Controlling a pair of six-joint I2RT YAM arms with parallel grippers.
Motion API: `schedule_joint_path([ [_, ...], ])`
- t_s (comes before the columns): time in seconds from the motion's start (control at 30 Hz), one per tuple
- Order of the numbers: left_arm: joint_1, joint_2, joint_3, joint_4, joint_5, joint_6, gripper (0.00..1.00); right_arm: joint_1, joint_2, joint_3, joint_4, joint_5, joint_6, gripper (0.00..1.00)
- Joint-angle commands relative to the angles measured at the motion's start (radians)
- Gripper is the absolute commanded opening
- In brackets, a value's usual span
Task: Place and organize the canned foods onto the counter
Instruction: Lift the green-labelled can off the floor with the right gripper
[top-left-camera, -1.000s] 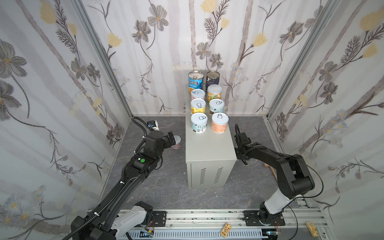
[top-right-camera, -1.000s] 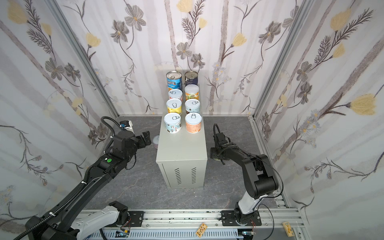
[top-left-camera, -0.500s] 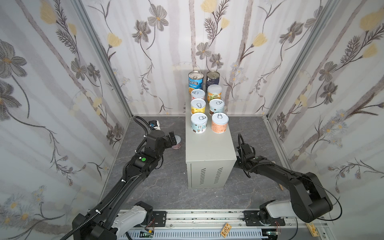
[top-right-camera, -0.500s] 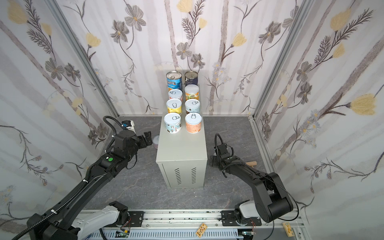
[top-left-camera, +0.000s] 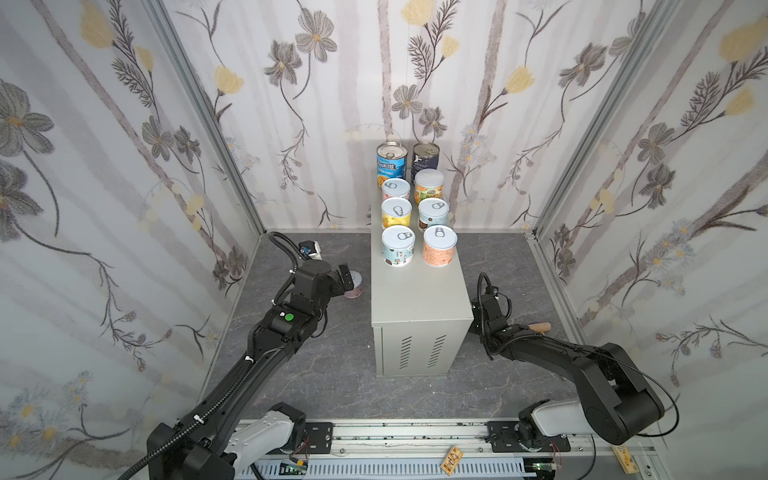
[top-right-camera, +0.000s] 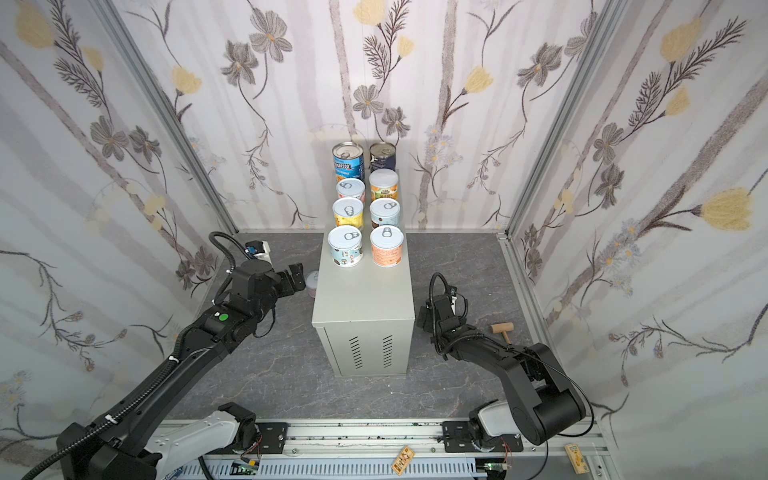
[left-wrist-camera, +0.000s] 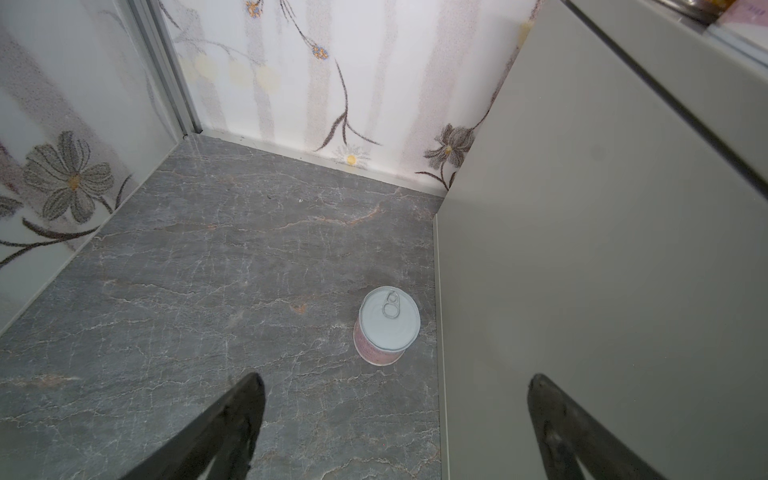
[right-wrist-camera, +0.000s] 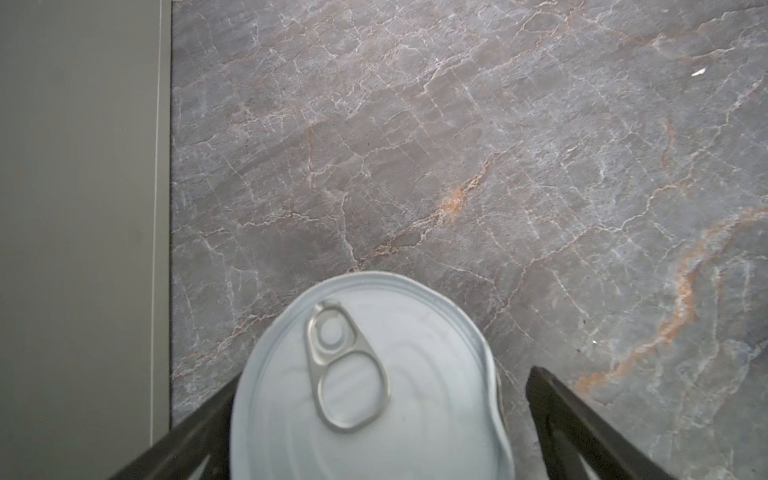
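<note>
The counter (top-left-camera: 419, 299) (top-right-camera: 363, 299) carries several canned foods in two rows: a blue Progresso can (top-left-camera: 391, 164), a navy can (top-left-camera: 426, 156) and shorter white-lidded ones (top-left-camera: 398, 246). A pink can (left-wrist-camera: 388, 324) (top-left-camera: 355, 286) stands on the floor by the counter's left side. My left gripper (left-wrist-camera: 397, 382) (top-left-camera: 345, 279) is open well above it. My right gripper (right-wrist-camera: 384, 380) (top-left-camera: 476, 326) is low beside the counter's right side, open around a white pull-tab can (right-wrist-camera: 415, 332). One finger (right-wrist-camera: 552, 399) stands clear of it. That can is hidden in both top views.
A small wooden mallet (top-left-camera: 540, 327) (top-right-camera: 500, 329) lies on the dark marbled floor (top-left-camera: 332, 365) right of the right arm. The counter's side wall (left-wrist-camera: 582, 249) (right-wrist-camera: 83, 208) is close to both grippers. Floral walls close in the back and sides.
The right arm has shifted its gripper a little, low beside the counter, and its jaws have opened wide. The left arm has hardly moved.
</note>
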Motion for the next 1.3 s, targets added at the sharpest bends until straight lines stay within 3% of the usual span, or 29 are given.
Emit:
schedule_joint_path([
  [0.0, 0.002, 0.002, 0.007, 0.005, -0.016, -0.015, 1.0, 0.002, 0.01, 0.016, 0.039, 0.05, 0.019, 1.0],
  [0.53, 0.003, -0.016, -0.009, 0.001, -0.033, -0.006, 1.0, 0.005, 0.115, 0.15, -0.174, -0.01, -0.015, 0.92],
  [0.87, 0.005, -0.013, -0.009, 0.003, -0.035, -0.001, 1.0, 0.005, 0.126, 0.161, -0.173, 0.0, -0.023, 0.86],
  [1.27, 0.004, -0.024, -0.015, -0.007, -0.03, -0.002, 1.0, 0.006, 0.114, 0.144, -0.143, 0.006, -0.025, 0.71],
])
